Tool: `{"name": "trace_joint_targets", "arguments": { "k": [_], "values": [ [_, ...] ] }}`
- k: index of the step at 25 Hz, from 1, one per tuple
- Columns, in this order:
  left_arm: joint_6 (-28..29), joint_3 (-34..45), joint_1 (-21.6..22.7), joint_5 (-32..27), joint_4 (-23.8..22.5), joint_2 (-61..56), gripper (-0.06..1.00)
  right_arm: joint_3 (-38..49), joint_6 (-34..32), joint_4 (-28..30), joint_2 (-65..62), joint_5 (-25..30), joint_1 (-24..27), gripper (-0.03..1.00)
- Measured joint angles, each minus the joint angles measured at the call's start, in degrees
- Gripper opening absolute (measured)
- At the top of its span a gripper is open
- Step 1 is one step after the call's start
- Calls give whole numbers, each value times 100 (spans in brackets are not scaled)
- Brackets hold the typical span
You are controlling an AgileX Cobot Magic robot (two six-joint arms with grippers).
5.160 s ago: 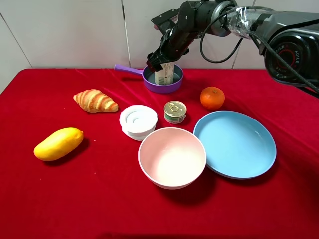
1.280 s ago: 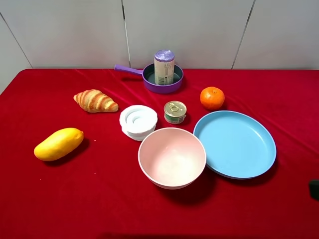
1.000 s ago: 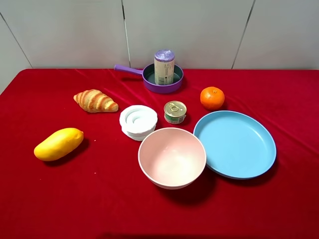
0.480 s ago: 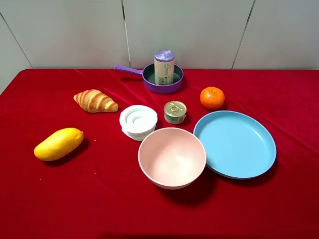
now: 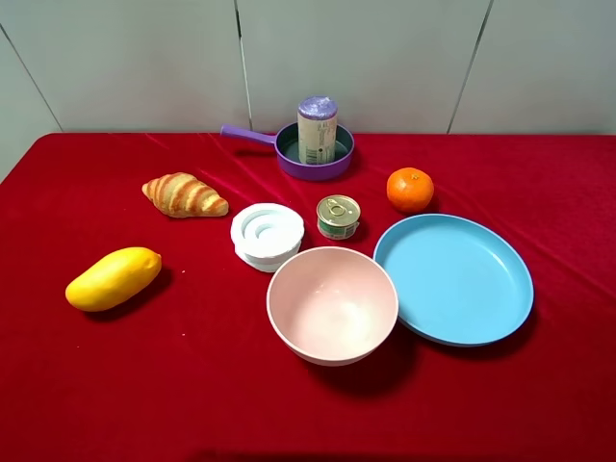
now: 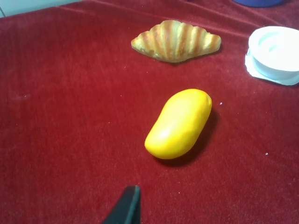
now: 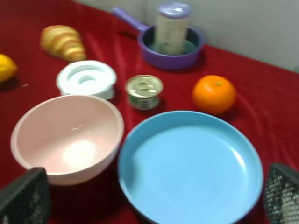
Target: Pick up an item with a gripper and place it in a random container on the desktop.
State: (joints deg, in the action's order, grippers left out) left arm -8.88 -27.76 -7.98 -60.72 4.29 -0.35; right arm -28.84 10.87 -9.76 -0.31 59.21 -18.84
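The item (image 5: 317, 130), a tall canister with a lilac top, stands upright inside the purple saucepan container (image 5: 313, 171) at the back of the red desktop (image 5: 192, 385). Both also show in the right wrist view, the item (image 7: 171, 28) in the container (image 7: 173, 59). My right gripper (image 7: 154, 198) is open wide with nothing between its fingers, high over the near side of the pink bowl and the blue plate, far from the item. In the left wrist view only a single black fingertip (image 6: 125, 205) of my left gripper shows, near the mango. Neither arm appears in the exterior high view.
A croissant (image 5: 185, 194) and a yellow mango (image 5: 113, 278) lie at the left. A white ridged jar (image 5: 267, 234), a gold-lidded tin (image 5: 338, 216) and an orange (image 5: 410, 189) sit mid-table. In front are a pink bowl (image 5: 332, 308) and a blue plate (image 5: 452, 279).
The right arm, earlier at the canister in the saucepan, has pulled back out of the exterior high view. The canister stays upright in the pan. Nothing on the table moved in the last second.
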Motion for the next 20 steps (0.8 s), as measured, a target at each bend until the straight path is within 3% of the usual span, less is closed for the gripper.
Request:
{"name": "trace_joint_targets", "arguments": {
  "k": [5, 20],
  "values": [
    [0, 0, 0, 0, 0, 0, 98, 0, 0, 5, 0, 0, 406, 69],
    [0, 0, 0, 0, 0, 0, 98, 0, -127, 49, 0, -2, 405, 69]
  ]
}}
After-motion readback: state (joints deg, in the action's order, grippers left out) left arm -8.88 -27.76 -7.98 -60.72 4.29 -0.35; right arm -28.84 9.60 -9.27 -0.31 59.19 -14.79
